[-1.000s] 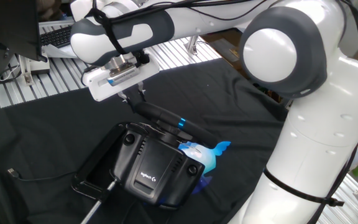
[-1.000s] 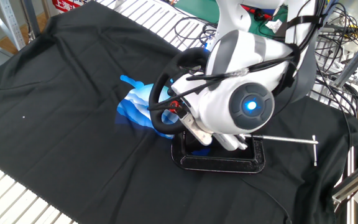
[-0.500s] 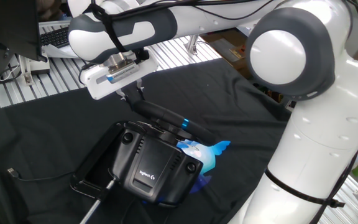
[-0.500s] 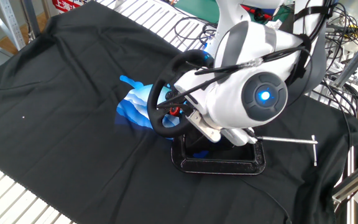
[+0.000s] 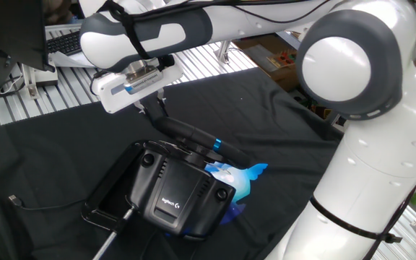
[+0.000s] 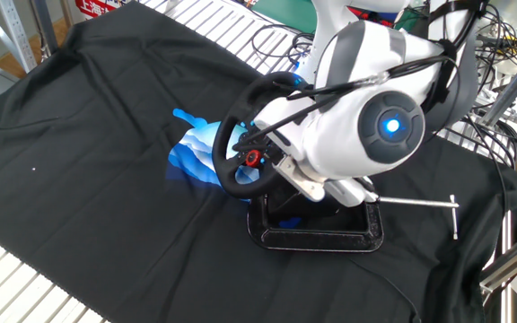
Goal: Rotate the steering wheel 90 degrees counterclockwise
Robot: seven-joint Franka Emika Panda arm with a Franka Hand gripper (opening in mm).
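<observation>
The steering wheel [image 5: 193,137] is a black padded rim seen nearly edge-on, with a short blue stripe toward its right part, above its boxy black base [image 5: 179,191] with a white logo. My gripper [image 5: 154,110] reaches down from the white hand onto the rim's left end, its dark fingers [image 5: 162,105] closed on either side of the rim. In the other fixed view the wheel [image 6: 227,148] faces left with a red knob showing, and my wrist hides the gripper.
A light-blue glowing patch [image 5: 238,177] lies on the black cloth beside the base; it also shows in the other fixed view [image 6: 197,148]. A black clamp frame [image 6: 317,235] with a metal rod [image 6: 416,202] holds the base. Cables [image 6: 281,36] lie behind.
The blue stripe has slid slightly right along the rim. In the other fixed view my wrist has swung up and right, uncovering more of the wheel and its red knob.
</observation>
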